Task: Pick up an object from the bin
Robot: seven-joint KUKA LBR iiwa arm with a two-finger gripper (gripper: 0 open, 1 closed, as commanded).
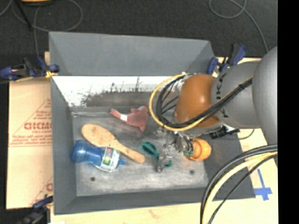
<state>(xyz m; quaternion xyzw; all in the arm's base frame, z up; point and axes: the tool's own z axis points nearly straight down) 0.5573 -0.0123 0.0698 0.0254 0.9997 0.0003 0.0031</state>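
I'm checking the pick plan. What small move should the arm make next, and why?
Probably a slight shift toward the view's left. The gripper sits low in the bin, beside the small green piece rather than over it. The wooden spoon ends close on that piece's other side, so the shift should be short. I cannot tell whether the gripper already touches the piece.

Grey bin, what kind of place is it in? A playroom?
Most likely a robot test lab: a robot arm reaches into the grey metal bin of loose odds like a blue bottle and wooden paddle, and cables trail over the dark floor.
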